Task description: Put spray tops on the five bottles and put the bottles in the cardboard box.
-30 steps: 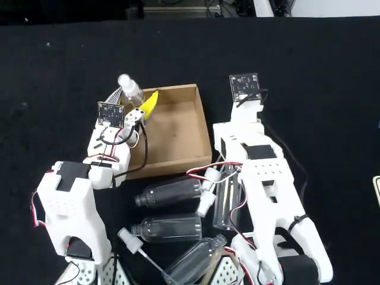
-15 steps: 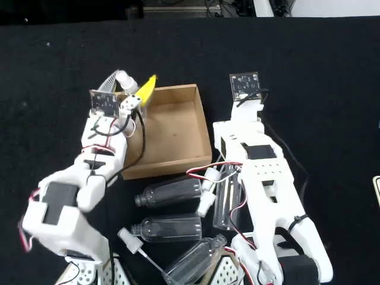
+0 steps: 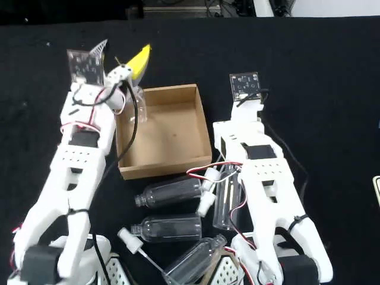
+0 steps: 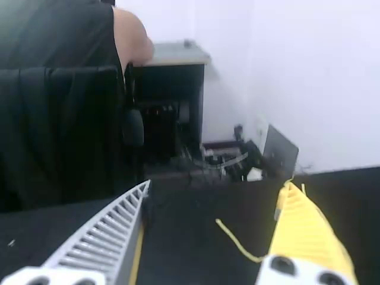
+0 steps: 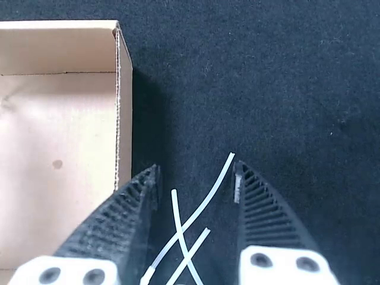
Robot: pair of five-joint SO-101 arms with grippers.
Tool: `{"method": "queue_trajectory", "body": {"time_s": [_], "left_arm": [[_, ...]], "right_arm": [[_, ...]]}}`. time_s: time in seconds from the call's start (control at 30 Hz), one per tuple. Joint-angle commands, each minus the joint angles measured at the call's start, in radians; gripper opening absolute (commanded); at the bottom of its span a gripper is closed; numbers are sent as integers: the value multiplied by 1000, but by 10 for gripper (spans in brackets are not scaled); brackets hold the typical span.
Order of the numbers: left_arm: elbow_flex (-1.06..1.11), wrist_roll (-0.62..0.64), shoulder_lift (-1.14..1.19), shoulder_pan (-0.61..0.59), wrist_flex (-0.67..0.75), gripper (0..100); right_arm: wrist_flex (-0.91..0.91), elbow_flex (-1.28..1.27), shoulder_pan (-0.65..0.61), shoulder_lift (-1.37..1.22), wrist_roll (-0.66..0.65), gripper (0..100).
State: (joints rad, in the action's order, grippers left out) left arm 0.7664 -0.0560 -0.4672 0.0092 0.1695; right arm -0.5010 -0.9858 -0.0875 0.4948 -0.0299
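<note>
The left arm (image 3: 72,175) is stretched forward, the left gripper (image 3: 123,52) raised with fingers spread; the right gripper (image 5: 196,177) is held low, fingers parted.

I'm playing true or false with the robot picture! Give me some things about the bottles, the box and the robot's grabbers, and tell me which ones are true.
1. One bottle stands inside the cardboard box. True.
2. The left gripper is holding a bottle. False: it is open and empty, raised over the far left corner of the box.
3. Four bottles lie on the table outside the box. True.
4. The right gripper is squeezed shut. False: it is open, with thin white tubes lying on the table between its fingers.
</note>
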Motion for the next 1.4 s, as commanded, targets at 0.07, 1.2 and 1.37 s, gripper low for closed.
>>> {"method": "queue_trajectory", "body": {"time_s": [0.07,1.2,1.37], "left_arm": [[-239,5,-196,-62,-463,305],[24,-655,-282,524,-1633,306],[56,-592,-282,630,-1585,306]], "right_arm": [[32,10,20,-7,-11,170],[-9,67,204,-2,0,170],[-322,318,371,1,12,170]]}}
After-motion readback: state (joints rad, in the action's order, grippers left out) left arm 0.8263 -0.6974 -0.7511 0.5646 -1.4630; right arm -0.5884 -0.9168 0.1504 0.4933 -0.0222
